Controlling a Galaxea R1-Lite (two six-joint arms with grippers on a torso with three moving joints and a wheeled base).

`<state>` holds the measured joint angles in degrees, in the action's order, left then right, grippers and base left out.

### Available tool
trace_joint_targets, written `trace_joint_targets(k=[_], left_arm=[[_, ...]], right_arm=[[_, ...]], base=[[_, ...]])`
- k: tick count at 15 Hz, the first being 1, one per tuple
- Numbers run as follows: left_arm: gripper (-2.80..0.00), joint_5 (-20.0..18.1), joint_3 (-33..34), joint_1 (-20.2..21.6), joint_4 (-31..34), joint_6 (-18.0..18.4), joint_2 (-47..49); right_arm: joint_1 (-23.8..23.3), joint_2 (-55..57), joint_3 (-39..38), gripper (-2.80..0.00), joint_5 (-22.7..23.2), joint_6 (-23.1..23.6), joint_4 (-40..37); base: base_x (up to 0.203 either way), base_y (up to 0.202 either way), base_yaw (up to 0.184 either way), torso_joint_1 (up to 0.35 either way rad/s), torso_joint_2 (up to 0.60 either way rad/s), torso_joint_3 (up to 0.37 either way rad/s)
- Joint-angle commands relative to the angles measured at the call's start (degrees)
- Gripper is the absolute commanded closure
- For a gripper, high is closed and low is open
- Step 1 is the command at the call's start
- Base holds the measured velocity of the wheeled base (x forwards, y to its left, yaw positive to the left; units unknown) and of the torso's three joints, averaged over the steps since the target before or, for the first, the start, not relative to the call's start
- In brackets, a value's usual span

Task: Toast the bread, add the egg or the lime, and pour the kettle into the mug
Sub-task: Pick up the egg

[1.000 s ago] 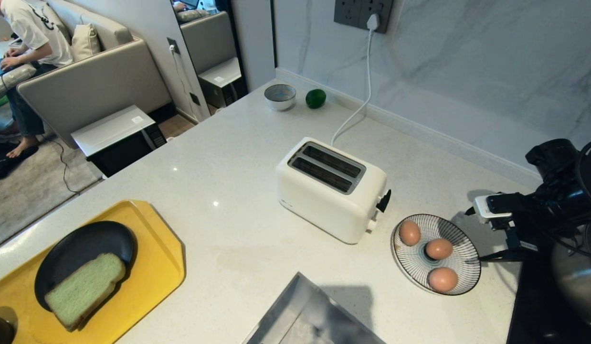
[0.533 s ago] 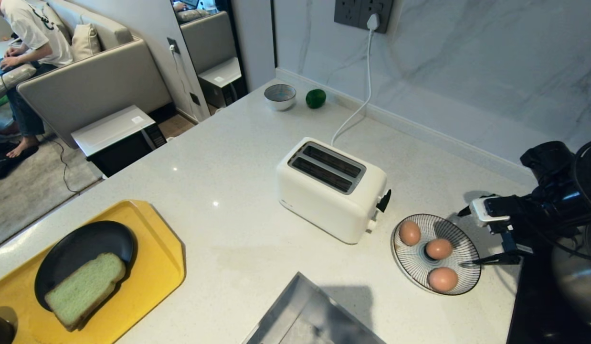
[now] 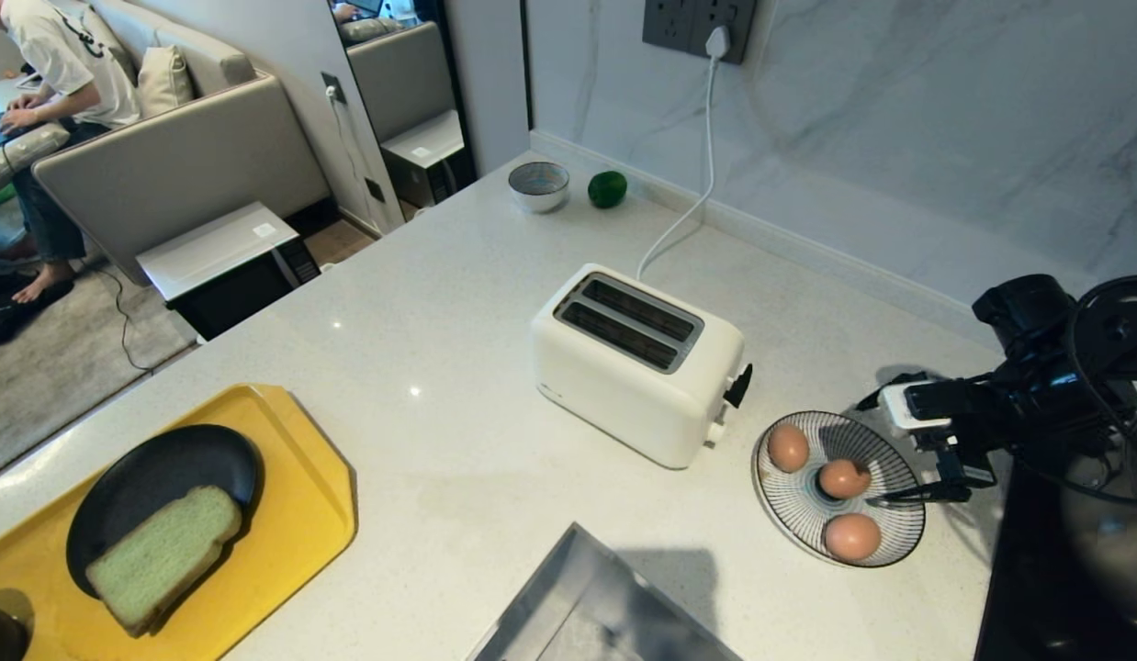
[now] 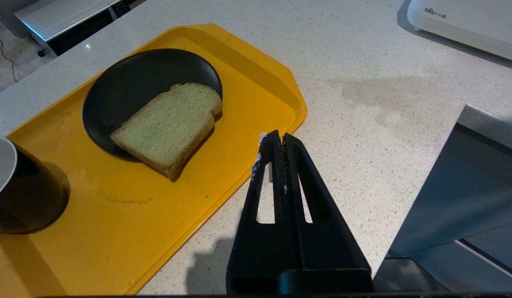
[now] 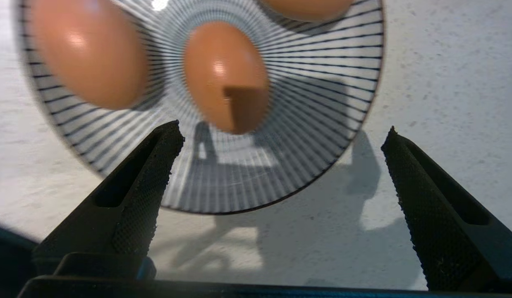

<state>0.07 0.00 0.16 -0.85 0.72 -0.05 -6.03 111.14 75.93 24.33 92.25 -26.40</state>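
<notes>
The white toaster bears small grey lettering too small to read. Speckled pale worktop, marble wall. Bread lies on the black plate, near left. Right gripper spread wide over the striped egg plate; left gripper clenched, empty.

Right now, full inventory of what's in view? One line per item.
bread: 1, pale cream, on the black plate
black plate: 1, black, on the yellow tray
yellow tray: 1, yellow, counter's near left
mug: 1, black outside, on the tray's near corner
toaster: 1, white, mid counter, slots empty, plugged into the wall socket
eggs: 3, brown, on the striped plate
striped plate: 1, white with dark lines, right of the toaster
lime: 1, dark green, far counter by the wall
grey bowl: 1, left of the lime
person: 1, seated on the sofa, far left
left gripper: fingers shut, above the counter beside the tray
right gripper: fingers open, at the striped plate's edge
</notes>
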Motion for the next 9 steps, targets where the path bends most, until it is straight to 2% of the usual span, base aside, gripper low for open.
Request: trace_joint_targets(k=[1,4,9], left_arm=[[0.00,0.0,0.0,0.0,0.0,0.0,0.0],[0.00,0.0,0.0,0.0,0.0,0.0,0.0],[0.00,0.0,0.0,0.0,0.0,-0.1,0.0]], right_arm=[[0.1,0.9,-2.2,-2.80,-0.2,0.5,4.7],[0.3,0.2,-4.1,-2.80,-0.5,1.6,5.0],[3.0,-1.1,-6.3,-2.80,-0.8,1.5,5.0]], base=[[0.000,0.000,0.000,0.000,0.00,0.000],[0.000,0.000,0.000,0.000,0.00,0.000],[0.000,0.000,0.000,0.000,0.00,0.000]])
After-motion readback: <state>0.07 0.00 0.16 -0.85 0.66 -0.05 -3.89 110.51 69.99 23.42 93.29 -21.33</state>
